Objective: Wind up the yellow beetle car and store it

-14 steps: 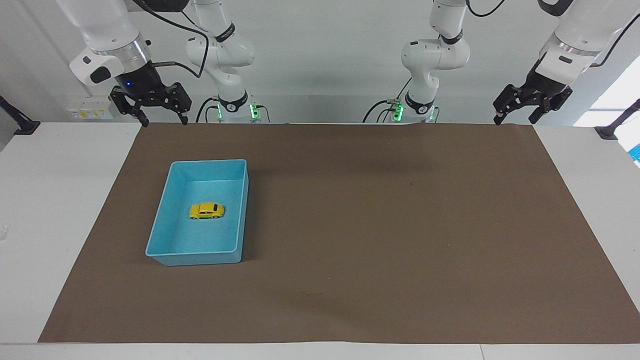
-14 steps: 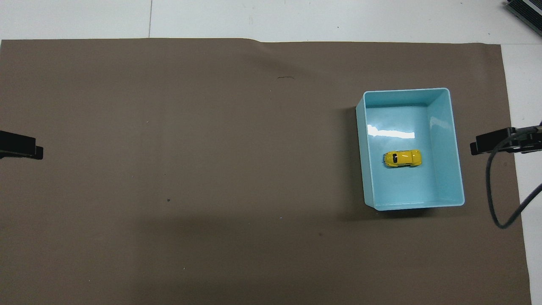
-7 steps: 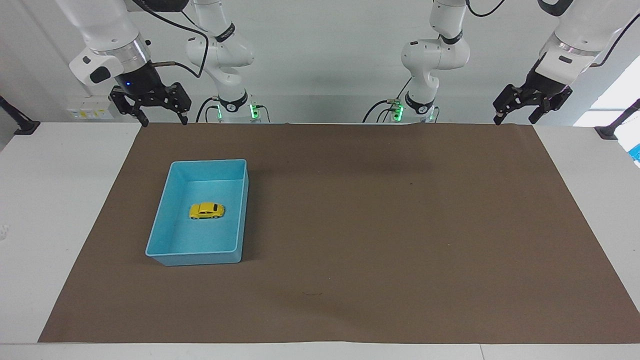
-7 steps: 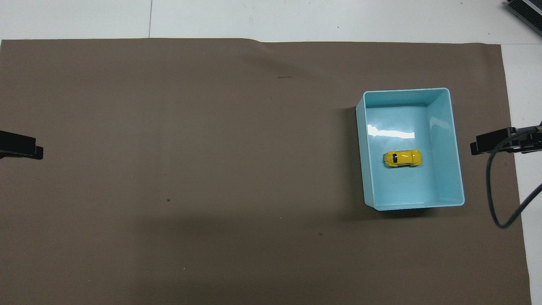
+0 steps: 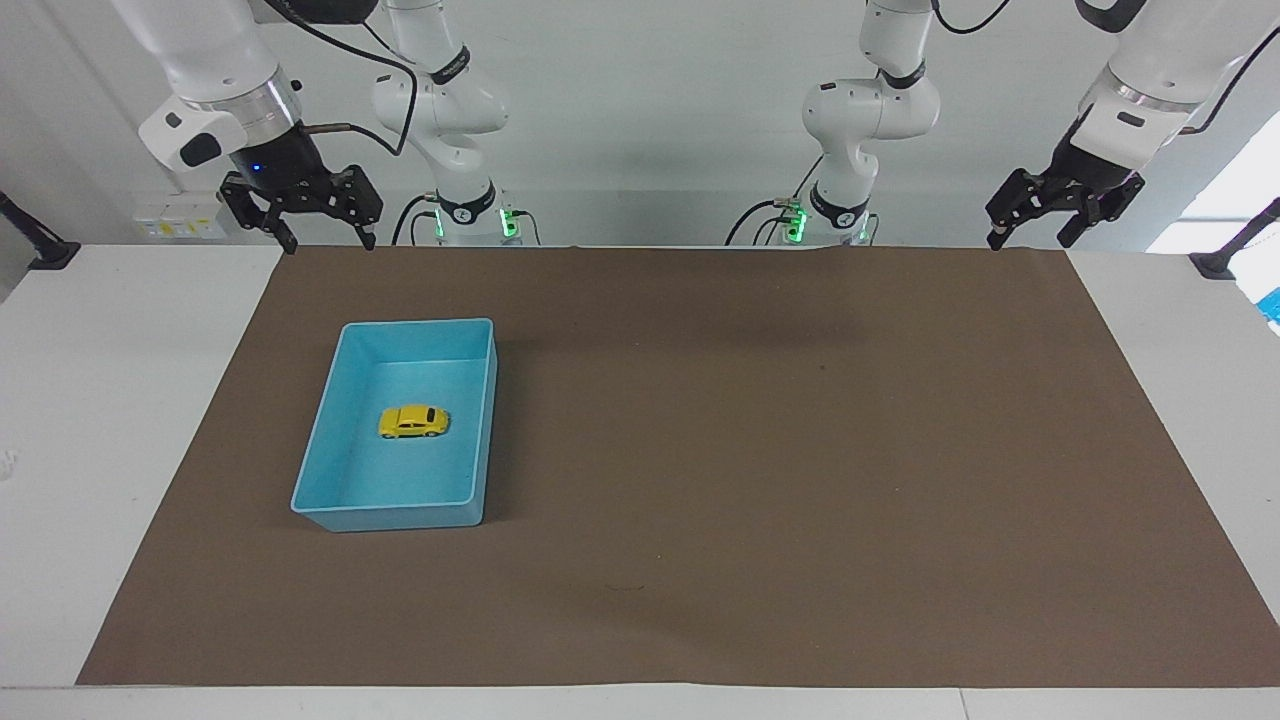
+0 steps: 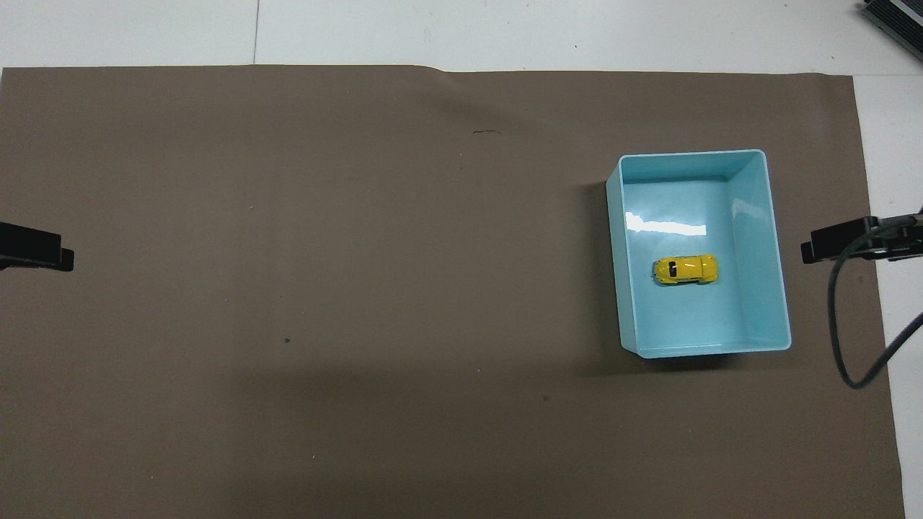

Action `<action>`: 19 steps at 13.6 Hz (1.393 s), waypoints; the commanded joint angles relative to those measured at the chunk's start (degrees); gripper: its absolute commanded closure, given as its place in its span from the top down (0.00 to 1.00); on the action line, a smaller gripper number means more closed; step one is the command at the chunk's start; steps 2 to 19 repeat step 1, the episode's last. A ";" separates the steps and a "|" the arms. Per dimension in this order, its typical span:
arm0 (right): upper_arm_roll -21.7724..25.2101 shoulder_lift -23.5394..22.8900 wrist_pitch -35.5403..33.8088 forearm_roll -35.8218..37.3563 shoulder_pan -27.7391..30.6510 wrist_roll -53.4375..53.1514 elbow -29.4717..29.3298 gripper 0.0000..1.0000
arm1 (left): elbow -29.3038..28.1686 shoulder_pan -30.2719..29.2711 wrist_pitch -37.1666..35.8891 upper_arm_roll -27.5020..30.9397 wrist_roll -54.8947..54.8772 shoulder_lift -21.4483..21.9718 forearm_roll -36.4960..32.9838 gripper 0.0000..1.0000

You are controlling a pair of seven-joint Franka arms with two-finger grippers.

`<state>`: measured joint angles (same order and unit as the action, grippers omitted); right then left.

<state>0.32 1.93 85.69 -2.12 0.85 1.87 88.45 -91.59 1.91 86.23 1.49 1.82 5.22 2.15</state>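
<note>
Fingers, right gripper [image 5: 318, 240]: spread wide, holding nothing; raised over the middle of the mat's right side edge, well apart from the tray.
Fingers, left gripper [image 5: 1033, 238]: parted, holding nothing; raised over the middle of the mat's left side edge, much farther from the tray than the right gripper.
Arms: both hang idle, neither reaching for anything.
Car [image 5: 412, 421]: on its wheels in the tray, about mid-floor, lying crosswise to the tray's long side and clear of every wall.
Tray [image 5: 318, 456]: light blue, open-topped, on the brown mat [image 5: 760, 470] toward the right arm's end of the worktop [image 5: 120, 420].
Task state: car already in the tray; whether it has been wound I cannot tell. If so, I judge the job finished; if not, the car must come out first.
Risk, grasp: car is small and rounded, so fingers closing off-centre could squeeze it sideways and send it sliding across the glossy floor.
Risk, tray walls: a slanted descent could clip the rim and shove the whole tray along the mat.
Risk, spring: if wound, a nudge may set it rolling into a wall.
</note>
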 commanded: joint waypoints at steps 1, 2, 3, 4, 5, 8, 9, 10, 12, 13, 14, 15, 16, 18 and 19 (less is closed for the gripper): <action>-0.23 0.71 0.26 -0.17 0.11 -0.29 0.32 1.00 | 0.36 -0.68 -0.89 -0.52 -0.15 0.06 -0.83 1.00; -0.23 0.71 0.26 -0.17 0.11 -0.29 0.32 1.00 | 0.36 -0.68 -0.89 -0.52 -0.15 0.06 -0.83 1.00; -0.23 0.71 0.26 -0.17 0.11 -0.29 0.32 1.00 | 0.36 -0.68 -0.89 -0.52 -0.15 0.06 -0.83 1.00; -0.23 0.71 0.26 -0.17 0.11 -0.29 0.32 1.00 | 0.36 -0.68 -0.89 -0.52 -0.15 0.06 -0.83 1.00; -0.23 0.71 0.26 -0.17 0.11 -0.29 0.32 1.00 | 0.36 -0.68 -0.89 -0.52 -0.15 0.06 -0.83 1.00; -0.23 0.71 0.26 -0.17 0.11 -0.29 0.32 1.00 | 0.36 -0.68 -0.89 -0.52 -0.15 0.06 -0.83 1.00; -0.23 0.71 0.26 -0.17 0.11 -0.29 0.32 1.00 | 0.36 -0.68 -0.89 -0.52 -0.15 0.06 -0.83 1.00; -0.23 0.71 0.26 -0.17 0.11 -0.29 0.32 1.00 | 0.36 -0.68 -0.89 -0.52 -0.15 0.06 -0.83 1.00; -0.23 0.71 0.26 -0.17 0.11 -0.29 0.32 1.00 | 0.36 -0.68 -0.89 -0.52 -0.15 0.06 -0.83 1.00; -0.23 0.71 0.26 -0.17 0.11 -0.29 0.32 1.00 | 0.36 -0.68 -0.89 -0.52 -0.15 0.06 -0.83 1.00; -0.23 0.71 0.26 -0.17 0.11 -0.29 0.32 1.00 | 0.36 -0.68 -0.89 -0.52 -0.15 0.06 -0.83 1.00; -0.23 0.71 0.26 -0.17 0.11 -0.29 0.32 1.00 | 0.36 -0.68 -0.89 -0.52 -0.15 0.06 -0.83 1.00; -0.23 0.71 0.26 -0.17 0.11 -0.29 0.32 1.00 | 0.36 -0.68 -0.89 -0.52 -0.15 0.06 -0.83 1.00; -0.23 0.71 0.26 -0.17 0.11 -0.29 0.32 1.00 | 0.36 -0.68 -0.89 -0.52 -0.15 0.06 -0.83 1.00; -0.23 0.71 0.26 -0.17 0.11 -0.29 0.32 1.00 | 0.36 -0.68 -0.89 -0.52 -0.15 0.06 -0.83 1.00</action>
